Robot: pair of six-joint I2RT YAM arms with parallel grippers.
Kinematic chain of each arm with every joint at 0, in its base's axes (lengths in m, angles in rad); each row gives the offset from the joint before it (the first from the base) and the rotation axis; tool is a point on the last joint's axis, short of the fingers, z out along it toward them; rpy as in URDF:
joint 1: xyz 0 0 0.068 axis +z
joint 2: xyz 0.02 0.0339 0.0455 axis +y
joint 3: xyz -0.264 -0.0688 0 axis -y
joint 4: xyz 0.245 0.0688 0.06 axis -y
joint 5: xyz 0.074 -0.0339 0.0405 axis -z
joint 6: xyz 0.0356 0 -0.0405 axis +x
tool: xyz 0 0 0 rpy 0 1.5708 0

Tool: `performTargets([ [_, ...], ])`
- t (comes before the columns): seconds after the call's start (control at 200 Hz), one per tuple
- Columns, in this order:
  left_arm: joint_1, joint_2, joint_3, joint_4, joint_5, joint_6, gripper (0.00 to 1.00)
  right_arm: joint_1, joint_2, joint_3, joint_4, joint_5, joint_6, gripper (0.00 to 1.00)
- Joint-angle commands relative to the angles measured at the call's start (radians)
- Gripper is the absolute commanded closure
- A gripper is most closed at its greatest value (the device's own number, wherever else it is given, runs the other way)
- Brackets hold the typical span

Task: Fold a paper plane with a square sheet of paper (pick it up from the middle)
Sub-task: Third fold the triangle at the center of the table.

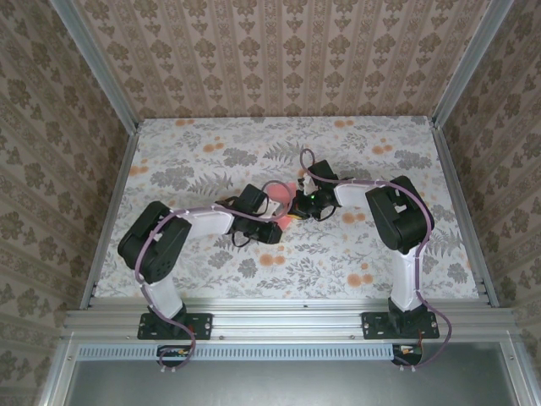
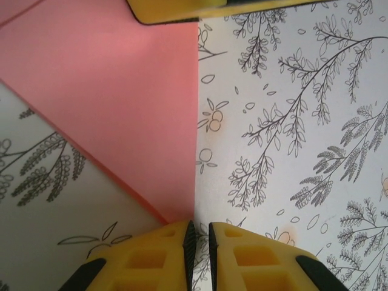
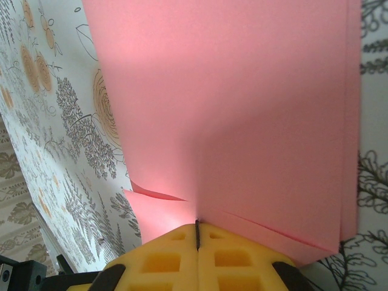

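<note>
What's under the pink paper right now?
Floral table cover shows around the paper, pinched in the shut right gripper; whatever lies directly beneath the sheet is covered.

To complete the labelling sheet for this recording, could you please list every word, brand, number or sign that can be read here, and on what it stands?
None: no readable word, brand, number or sign can be made out.
The pink paper is plain, with no print.
The left hand and right hand show bare yellow fingers without marking.
The tablecloth and wallpaper carry floral patterns, no lettering.
</note>
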Motion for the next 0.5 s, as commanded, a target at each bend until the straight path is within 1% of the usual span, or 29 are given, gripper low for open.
performTargets([
  [0.0,0.004,-0.025,-0.041,-0.159,-0.040,0.022,0.82,-0.007,0.061,-0.039,-0.137,0.130,-0.021,0.96],
  [0.205,0.007,-0.101,-0.007,-0.116,0.035,-0.042,0.82,-0.007,0.040,-0.067,-0.058,0.061,0.028,0.95],
  [0.29,0.007,-0.129,0.024,-0.105,0.046,-0.067,0.82,-0.006,0.023,-0.071,-0.035,0.037,0.049,0.95],
  [0.42,0.007,-0.163,0.071,-0.108,0.039,-0.083,0.81,-0.006,-0.002,-0.071,-0.005,-0.003,0.081,0.91],
  [0.495,0.010,-0.158,0.094,-0.110,0.037,-0.078,0.80,-0.008,-0.023,-0.073,0.022,-0.027,0.106,0.88],
])
